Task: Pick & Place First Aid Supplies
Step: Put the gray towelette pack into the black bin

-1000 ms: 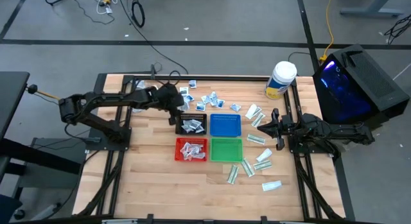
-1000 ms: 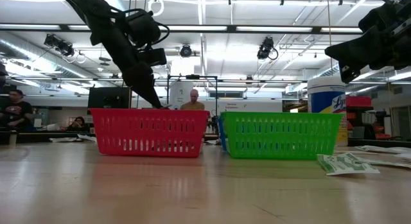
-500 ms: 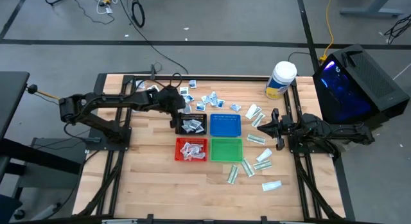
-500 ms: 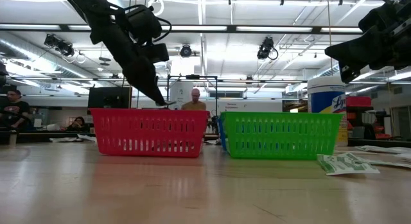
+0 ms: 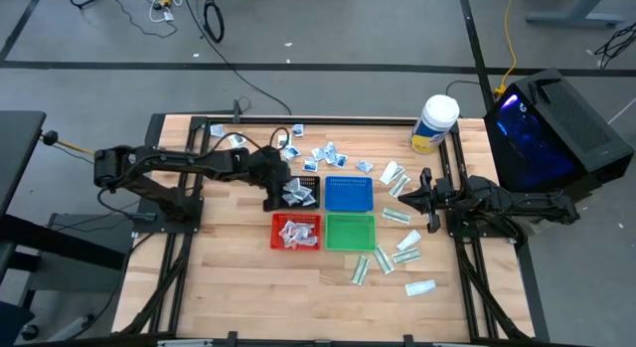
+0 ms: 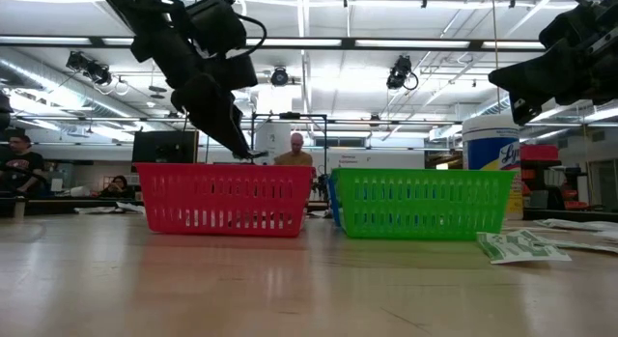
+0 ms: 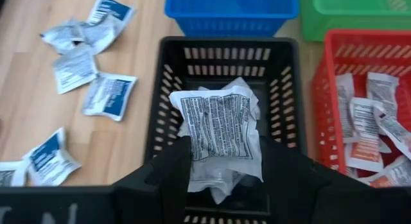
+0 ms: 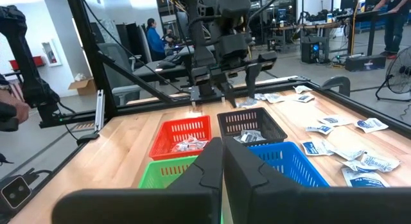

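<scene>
Your table (image 5: 238,287) fills the middle of the high view, with the black tray (image 7: 282,83) at its centre. There your left gripper (image 7: 221,156) pinches a squarish white packet (image 7: 221,128) over the packets already inside. Your right gripper (image 8: 223,161) waits at centre-right, fingers pressed together, holding nothing.

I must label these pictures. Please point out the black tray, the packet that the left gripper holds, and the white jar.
black tray (image 7: 168,75): left wrist view, its side wall
packet (image 7: 220,128): left wrist view, its printed face
white jar (image 5: 435,124): high view, its side
</scene>
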You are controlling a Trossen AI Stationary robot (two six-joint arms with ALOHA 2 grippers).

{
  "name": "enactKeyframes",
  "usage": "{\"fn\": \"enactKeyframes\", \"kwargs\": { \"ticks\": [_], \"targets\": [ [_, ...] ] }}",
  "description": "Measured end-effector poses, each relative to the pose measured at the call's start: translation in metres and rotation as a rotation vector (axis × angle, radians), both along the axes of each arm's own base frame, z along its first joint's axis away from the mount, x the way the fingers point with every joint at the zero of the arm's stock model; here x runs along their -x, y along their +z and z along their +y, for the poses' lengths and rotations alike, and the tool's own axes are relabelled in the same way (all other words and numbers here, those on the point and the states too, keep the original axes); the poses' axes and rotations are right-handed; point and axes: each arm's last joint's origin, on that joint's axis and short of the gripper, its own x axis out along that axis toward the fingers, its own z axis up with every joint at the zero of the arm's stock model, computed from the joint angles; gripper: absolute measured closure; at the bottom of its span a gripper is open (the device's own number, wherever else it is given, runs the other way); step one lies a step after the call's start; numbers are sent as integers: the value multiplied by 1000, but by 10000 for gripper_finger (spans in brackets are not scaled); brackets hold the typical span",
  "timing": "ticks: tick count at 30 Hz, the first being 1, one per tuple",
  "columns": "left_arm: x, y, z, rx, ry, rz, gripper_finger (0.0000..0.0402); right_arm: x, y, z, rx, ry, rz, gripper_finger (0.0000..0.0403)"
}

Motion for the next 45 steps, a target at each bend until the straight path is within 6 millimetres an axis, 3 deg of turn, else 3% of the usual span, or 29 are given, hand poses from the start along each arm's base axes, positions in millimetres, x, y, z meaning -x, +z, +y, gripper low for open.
{"fn": "enactKeyframes", "kwargs": {
  "ticks": [12,26,37,41,45],
  "targets": [
    [-8,-18,-2,12,-12,56,216,0,0,0,0,0,0,385],
    [-11,-17,-1,15,8,27,213,0,0,0,0,0,0,385],
    [-10,-17,-1,18,23,30,109,0,0,0,0,0,0,385],
    [-9,-12,0,15,53,24,99,0,0,0,0,0,0,385],
    [-12,12,2,3,59,2,101,0,0,0,0,0,0,385]
  ]
}}
